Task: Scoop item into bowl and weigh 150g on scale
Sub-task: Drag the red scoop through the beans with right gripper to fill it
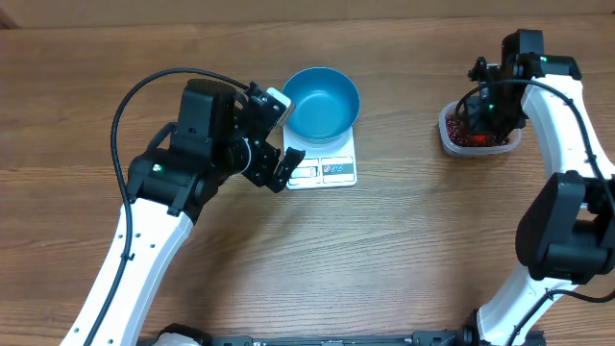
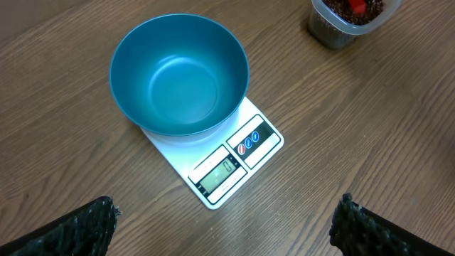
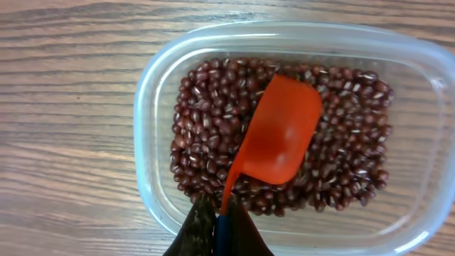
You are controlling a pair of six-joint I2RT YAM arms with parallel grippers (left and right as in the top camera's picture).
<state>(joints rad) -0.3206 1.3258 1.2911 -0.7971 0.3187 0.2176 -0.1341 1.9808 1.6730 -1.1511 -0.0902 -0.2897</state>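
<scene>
Many small glossy maroon beans (image 3: 206, 142) fill a clear plastic tub (image 3: 153, 92) well right of the flat white scale (image 2: 234, 160), which carries the round blue bowl (image 2: 178, 78). The right gripper (image 3: 217, 227), pressed together, pinches an orange plastic scoop (image 3: 281, 131) over the beans. The left gripper (image 2: 224, 224), spread wide, hovers near the scale.

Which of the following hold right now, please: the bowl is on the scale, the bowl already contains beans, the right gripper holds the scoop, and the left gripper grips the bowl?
1. The blue bowl sits on the white scale. True.
2. The bowl already contains beans. False: it is empty; the beans lie in the clear tub.
3. The right gripper is shut on the handle of the orange scoop, which rests on the beans. True.
4. The left gripper is clamped on the bowl's rim. False: it is open, holds nothing and is apart from the bowl.
</scene>
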